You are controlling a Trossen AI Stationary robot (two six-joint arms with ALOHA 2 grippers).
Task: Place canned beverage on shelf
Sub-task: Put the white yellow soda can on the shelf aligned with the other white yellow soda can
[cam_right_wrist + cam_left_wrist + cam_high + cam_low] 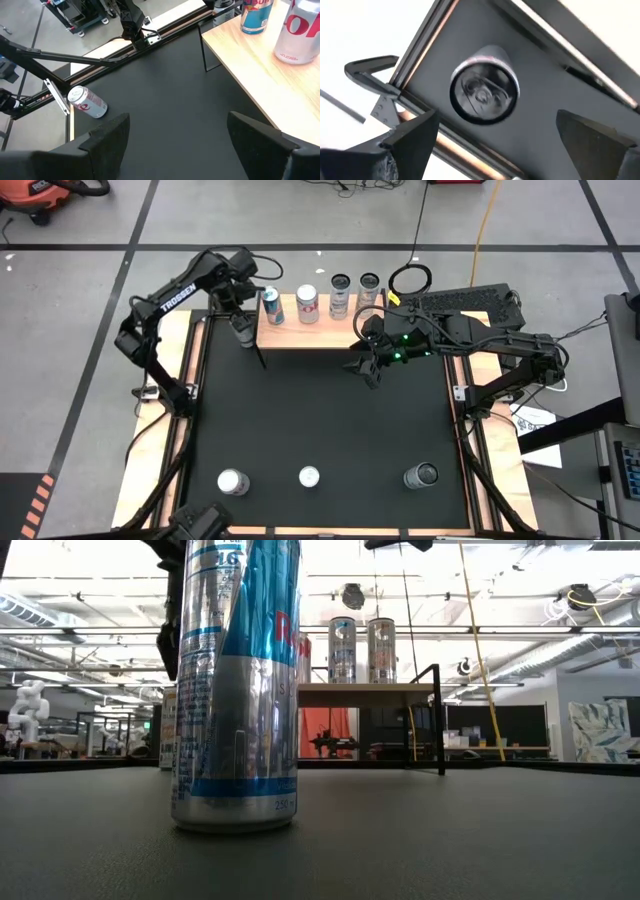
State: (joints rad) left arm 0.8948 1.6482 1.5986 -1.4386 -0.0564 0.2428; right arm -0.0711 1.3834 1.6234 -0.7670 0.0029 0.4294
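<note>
Left claw [243,332] hangs released directly above a grey can [484,85] on the black worktop [320,420], beside the shelf [330,332] corner. Right claw [366,370], also released (nothing between its fingers), hovers just off the shelf's front edge. Four cans stand on the shelf

Two matte black jointed arms, the left arm [165,305] lettered TROSSEN in white, the right arm [470,335] showing green lights.
</note>
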